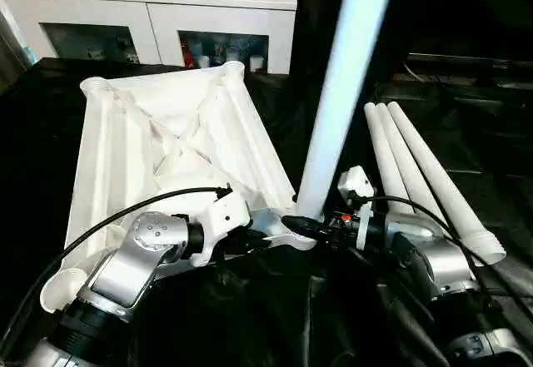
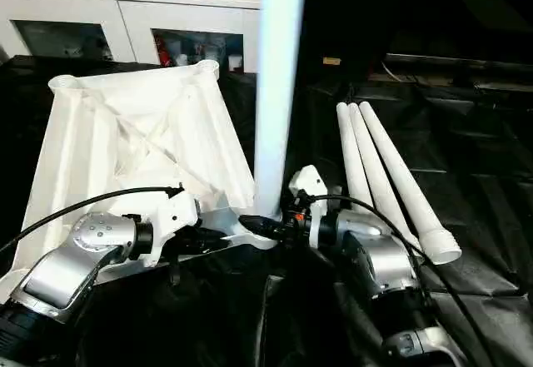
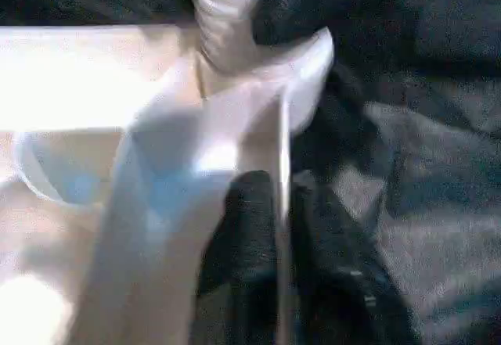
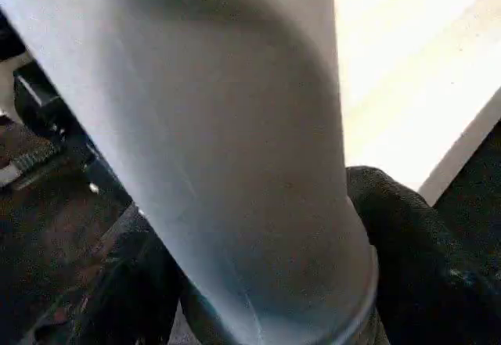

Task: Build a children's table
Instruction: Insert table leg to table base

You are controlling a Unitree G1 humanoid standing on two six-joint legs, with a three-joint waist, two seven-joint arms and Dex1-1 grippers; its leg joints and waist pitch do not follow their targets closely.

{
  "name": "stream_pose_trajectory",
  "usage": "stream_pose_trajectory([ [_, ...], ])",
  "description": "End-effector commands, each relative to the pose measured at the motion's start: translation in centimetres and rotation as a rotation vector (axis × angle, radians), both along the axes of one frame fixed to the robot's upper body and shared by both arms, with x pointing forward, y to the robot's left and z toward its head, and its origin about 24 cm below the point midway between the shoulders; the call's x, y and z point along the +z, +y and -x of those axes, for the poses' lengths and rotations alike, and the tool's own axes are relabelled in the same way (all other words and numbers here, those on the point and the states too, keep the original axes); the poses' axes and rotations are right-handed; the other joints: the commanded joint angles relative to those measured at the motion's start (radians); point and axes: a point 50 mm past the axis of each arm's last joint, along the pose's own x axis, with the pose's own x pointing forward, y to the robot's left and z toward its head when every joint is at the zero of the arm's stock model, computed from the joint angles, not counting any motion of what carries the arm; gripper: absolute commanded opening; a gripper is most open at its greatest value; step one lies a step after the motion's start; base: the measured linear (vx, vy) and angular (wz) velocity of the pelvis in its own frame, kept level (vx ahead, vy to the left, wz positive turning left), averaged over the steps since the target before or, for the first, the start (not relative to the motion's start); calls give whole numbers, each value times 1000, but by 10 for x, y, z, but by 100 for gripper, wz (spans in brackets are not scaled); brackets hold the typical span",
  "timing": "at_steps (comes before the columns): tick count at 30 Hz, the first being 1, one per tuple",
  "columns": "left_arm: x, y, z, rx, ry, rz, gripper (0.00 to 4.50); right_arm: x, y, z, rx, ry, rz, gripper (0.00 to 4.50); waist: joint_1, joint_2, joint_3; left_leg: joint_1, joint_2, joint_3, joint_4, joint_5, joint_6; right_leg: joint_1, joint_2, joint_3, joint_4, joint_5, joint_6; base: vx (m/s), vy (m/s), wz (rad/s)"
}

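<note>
The children's table lies upside down as a white ribbed tabletop (image 1: 158, 134) on black cloth. One white leg (image 1: 341, 92) stands upright in the near right corner socket (image 1: 301, 232). My right gripper (image 1: 301, 221) reaches in from the right, and its black fingers (image 4: 415, 235) press both sides of the leg's base (image 4: 219, 126). My left gripper (image 1: 271, 235) comes from the left, shut on the tabletop's thin rim (image 3: 283, 126) just beside that socket, one finger (image 3: 249, 220) on each side of it. Three more legs (image 1: 416, 167) lie side by side to the right.
A white glass-doored cabinet (image 1: 150, 17) stands behind the tabletop with a dark object on top. Black cloth (image 1: 483, 151) covers the surface all around. Black cables run along both silver forearms.
</note>
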Motion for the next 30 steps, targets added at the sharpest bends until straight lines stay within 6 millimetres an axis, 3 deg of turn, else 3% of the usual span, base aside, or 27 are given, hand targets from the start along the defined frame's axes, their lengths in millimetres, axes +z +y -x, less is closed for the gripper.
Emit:
stream_pose_trajectory([
  [1,20,0,-6,14,-85,82,76,-18,1,8,4,73,5,272,2,5,-74,18,48,-11,-63,-35,76,56,-71,30,-50,153,-318,0,0,0],
  [8,49,6,-14,26,-97,310,139,-23,1,8,-19,83,-5,272,-4,6,-76,20,46,-10,-63,-55,64,56,-66,28,-50,135,-314,0,0,0],
  [14,62,-10,-12,-38,-53,473,189,-26,4,8,-6,80,-2,272,-3,11,-77,19,45,-10,-62,-60,63,57,-66,28,-50,134,-314,0,0,0],
  [30,84,-48,-22,-108,-81,592,310,-25,8,7,20,78,17,272,-4,6,-77,18,45,-11,-60,-62,75,61,-66,29,-54,117,-307,0,0,0],
])
